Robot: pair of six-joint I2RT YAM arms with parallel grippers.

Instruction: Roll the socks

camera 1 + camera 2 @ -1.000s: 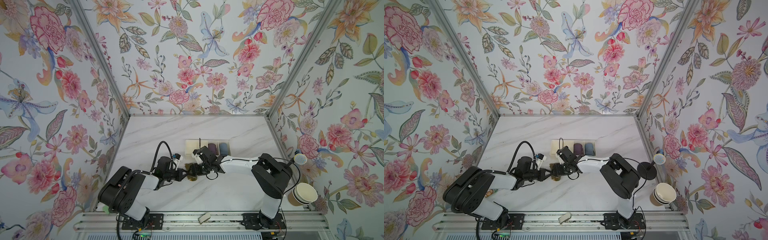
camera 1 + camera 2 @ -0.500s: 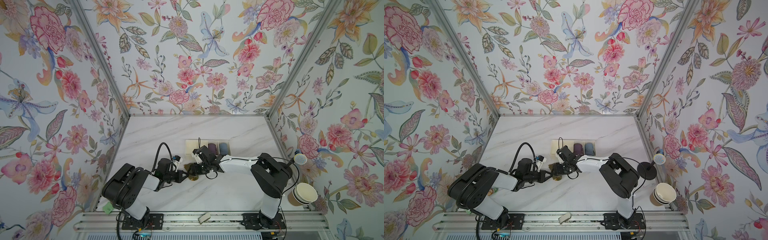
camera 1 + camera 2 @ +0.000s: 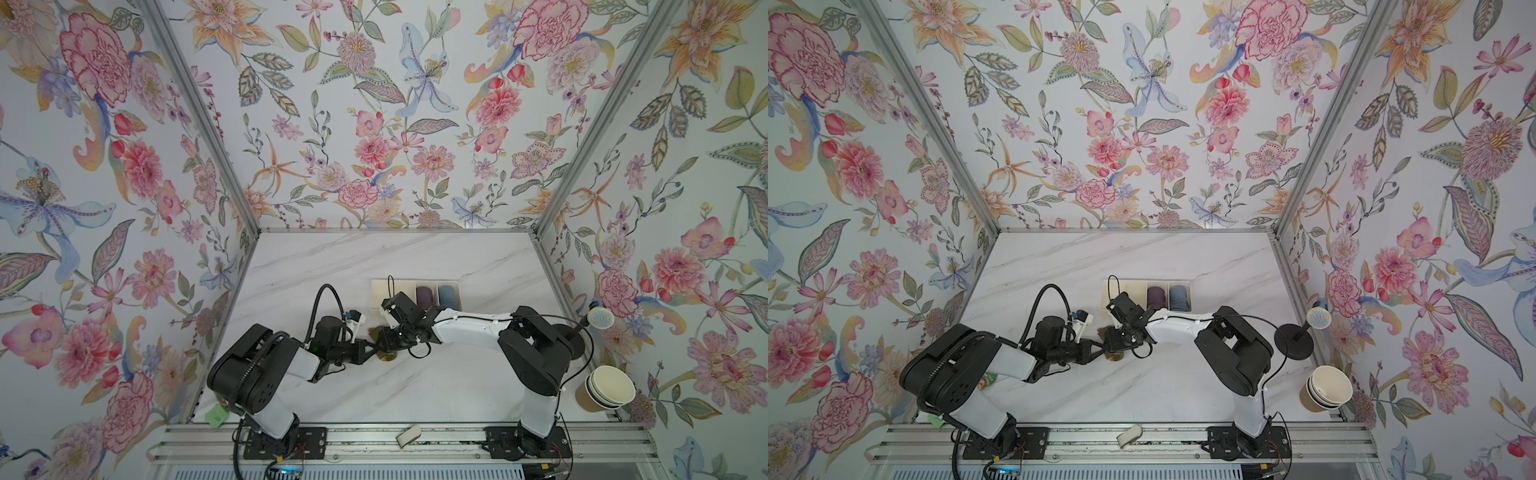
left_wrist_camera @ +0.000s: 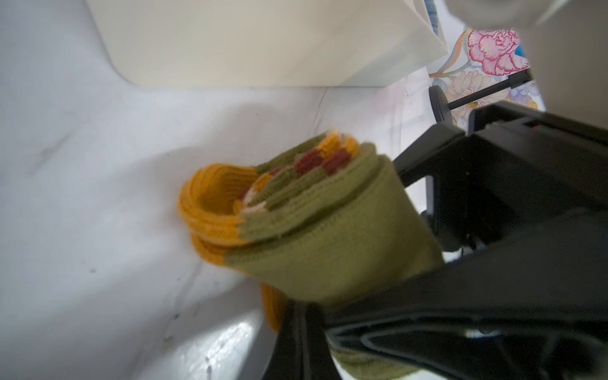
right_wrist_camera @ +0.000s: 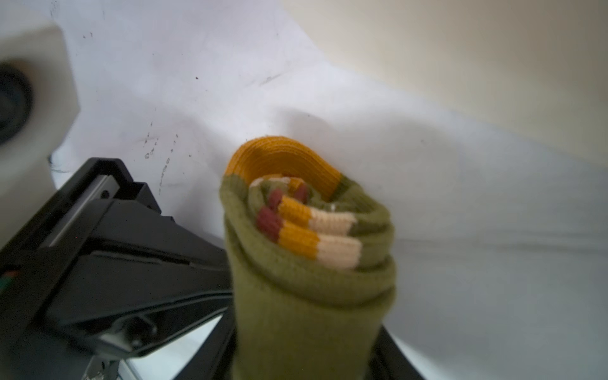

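Counting what sits in front of you: one roll of the socks (image 5: 312, 279), with two sets of maroon, orange and cream stripes coiled inside it and mustard fabric curling out at the end. There is also one cream tray (image 3: 380, 291) of three compartments, one purple roll (image 3: 424, 296) in its middle compartment and one blue roll (image 3: 446, 296) in the compartment nearest the right edge. By the right edge of the tabletop (image 3: 415, 386) stand one stack of paper cups (image 3: 611, 386) and one microphone (image 3: 601, 318).

The socks are around the middle of the tabletop, just in front of the tray and toward its left end. In both top views only a sliver of olive shows beneath the two grippers.

Your left arm comes low from the front-left corner, with the forearm nearly level and pointing toward the right edge. Your left gripper (image 3: 371, 348) is clenched tight, its tips buried in the side of the roll.

Your right arm rises from its base near the front-right corner. It folds at the elbow and stretches its white forearm across the middle toward the left edge, with the wrist tipped down over the roll. Your right gripper (image 3: 390, 343) has the roll between its fingers, the olive fabric filling the gap and pressing both sides, so it is grasping the socks.
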